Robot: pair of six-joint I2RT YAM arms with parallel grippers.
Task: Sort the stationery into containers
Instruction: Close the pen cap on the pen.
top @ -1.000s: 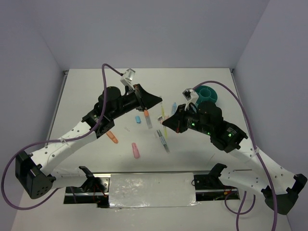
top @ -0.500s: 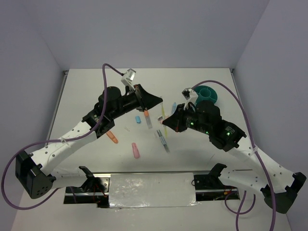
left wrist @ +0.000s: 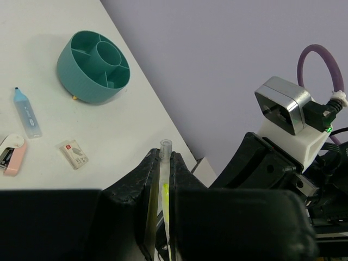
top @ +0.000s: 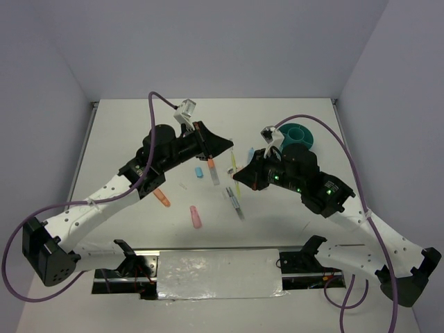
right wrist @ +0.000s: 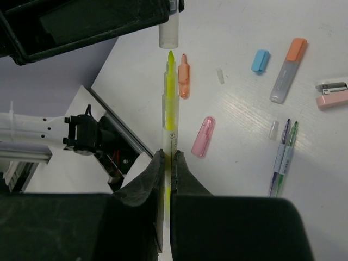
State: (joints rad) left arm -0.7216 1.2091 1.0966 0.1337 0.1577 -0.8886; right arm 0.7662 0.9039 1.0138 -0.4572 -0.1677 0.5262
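My left gripper [top: 227, 148] [left wrist: 162, 156] is shut on a clear pen cap [left wrist: 165, 148], held in the air. My right gripper [top: 238, 175] [right wrist: 167, 154] is shut on a thin yellow pen [right wrist: 169, 103] [top: 236, 164]. The pen's tip points at the cap's open end [right wrist: 169, 33] and sits just short of it. The round teal organiser [top: 300, 135] [left wrist: 93, 65] stands at the back right, with nothing visible in its compartments. Other stationery lies on the table: an orange highlighter [right wrist: 184, 76], a pink one [right wrist: 203, 136], a blue cap [right wrist: 260, 61] and an orange-capped highlighter [right wrist: 288, 70].
Two thin pens [right wrist: 283, 157] lie together below the grippers. A blue highlighter [left wrist: 27, 113], a pink and white item [left wrist: 12, 155] and a small white eraser [left wrist: 73, 154] lie near the organiser. Two tiny clear caps [right wrist: 219, 75] lie loose. Both arms meet over the table's middle.
My right gripper has edged slightly left with the yellow pen, bringing its tip closer to the cap. The left gripper has barely moved.
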